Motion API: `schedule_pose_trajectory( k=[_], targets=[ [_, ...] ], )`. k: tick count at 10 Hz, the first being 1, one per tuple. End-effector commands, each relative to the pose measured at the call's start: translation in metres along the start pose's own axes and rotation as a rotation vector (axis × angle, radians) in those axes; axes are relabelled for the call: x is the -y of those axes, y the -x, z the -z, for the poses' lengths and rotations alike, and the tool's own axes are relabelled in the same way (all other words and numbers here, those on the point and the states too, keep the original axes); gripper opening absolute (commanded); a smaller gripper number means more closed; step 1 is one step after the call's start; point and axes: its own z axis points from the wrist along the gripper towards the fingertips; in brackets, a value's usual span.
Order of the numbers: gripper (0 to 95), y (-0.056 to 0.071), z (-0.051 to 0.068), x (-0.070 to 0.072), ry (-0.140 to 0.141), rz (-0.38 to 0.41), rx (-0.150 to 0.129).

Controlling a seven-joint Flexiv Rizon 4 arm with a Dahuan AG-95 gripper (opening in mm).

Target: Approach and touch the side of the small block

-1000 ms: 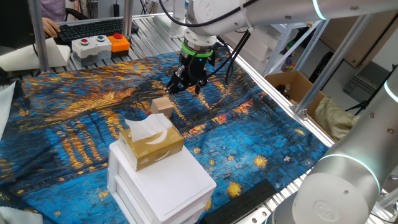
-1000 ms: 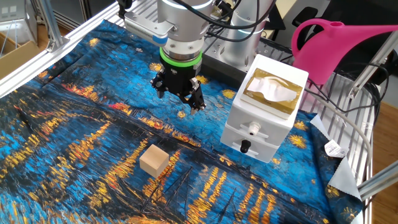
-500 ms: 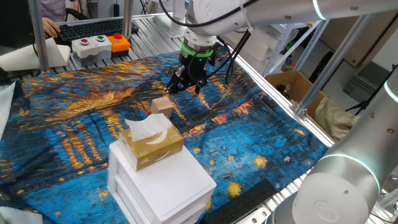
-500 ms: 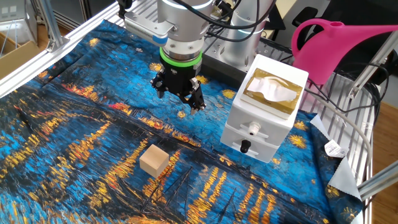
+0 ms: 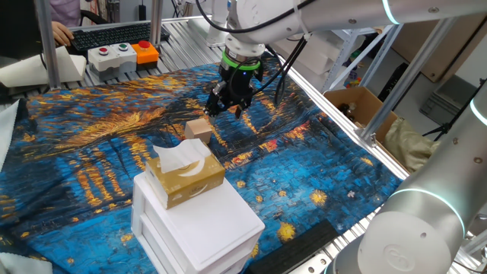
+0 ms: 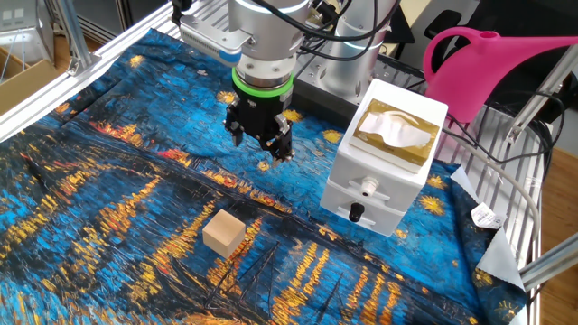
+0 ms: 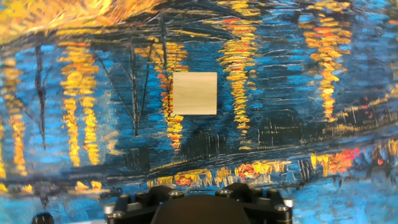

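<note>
The small block (image 5: 198, 130) is a plain light-tan cube lying on the blue and gold cloth. It also shows in the other fixed view (image 6: 223, 232) and, from above, in the hand view (image 7: 194, 93). My gripper (image 5: 227, 109) hangs above the cloth behind the block, clearly apart from it. In the other fixed view the gripper (image 6: 259, 146) stands well beyond the block, its dark fingers spread and holding nothing. The hand view shows only the gripper's base at the bottom edge, not the fingertips.
A yellow-gold tissue box (image 5: 185, 173) sits on a white drawer box (image 5: 205, 228) next to the block. A pink watering can (image 6: 488, 63) stands behind the drawer box. A button box (image 5: 122, 55) is at the far table edge, and a cardboard box (image 5: 354, 103) is off the table.
My gripper has shifted and turned very slightly above the cloth. The block has not moved.
</note>
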Motion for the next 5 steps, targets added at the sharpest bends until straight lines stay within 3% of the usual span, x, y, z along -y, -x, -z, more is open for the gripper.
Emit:
schedule_pose_trajectory(
  k=[1,5],
  targets=[
    [0.0,-0.0003,0.0000,0.0001,0.012,-0.299,0.030],
    [0.0,0.0022,-0.0031,0.0002,0.011,-0.282,0.029]
  ],
)
